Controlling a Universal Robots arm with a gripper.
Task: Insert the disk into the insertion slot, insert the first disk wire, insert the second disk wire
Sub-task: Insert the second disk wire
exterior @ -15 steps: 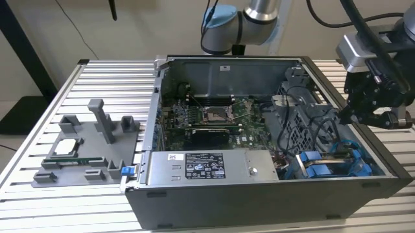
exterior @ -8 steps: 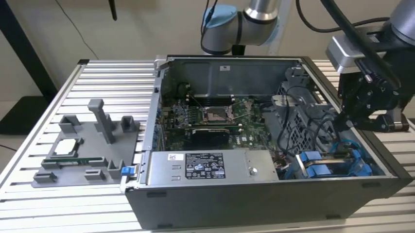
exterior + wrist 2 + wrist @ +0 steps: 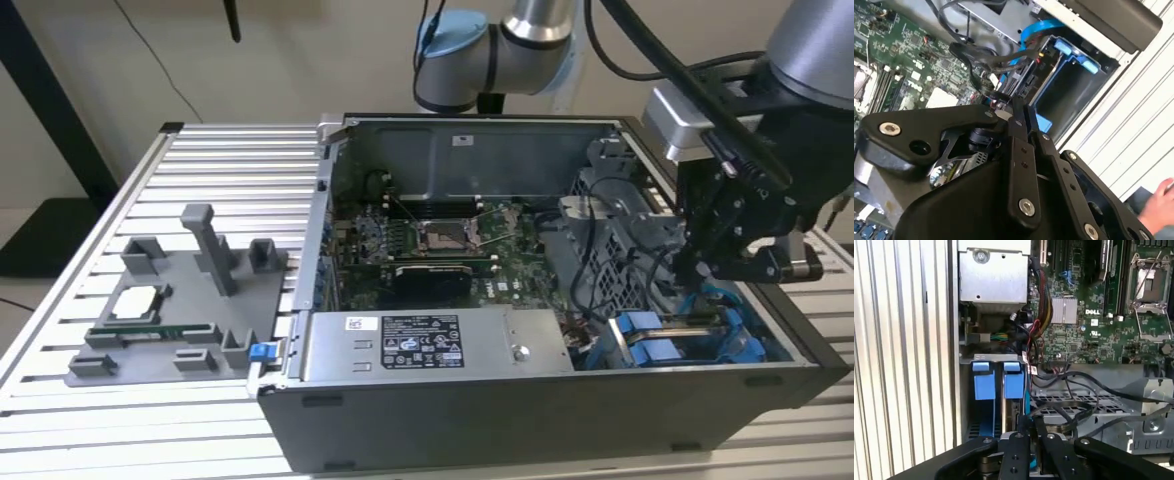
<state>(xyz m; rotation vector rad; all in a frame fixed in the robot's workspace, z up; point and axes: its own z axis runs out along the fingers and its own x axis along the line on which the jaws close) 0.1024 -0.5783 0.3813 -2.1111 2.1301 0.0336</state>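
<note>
Probably pressing closed black gripper (image 3: 1020, 108) against soft thin black disk wire (image 3: 995, 93); taking hold best at stiff plug.

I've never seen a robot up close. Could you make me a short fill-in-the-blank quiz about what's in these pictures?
1. In the exterior view, the gripper hangs over the ____ end of the open computer case.
2. In the first wrist view, ____ blue tabs stand side by side in the drive cage.
3. The grey fixture stands on the slatted table, to the exterior view's ____ of the case.

Missing words: right; two; left.
</note>
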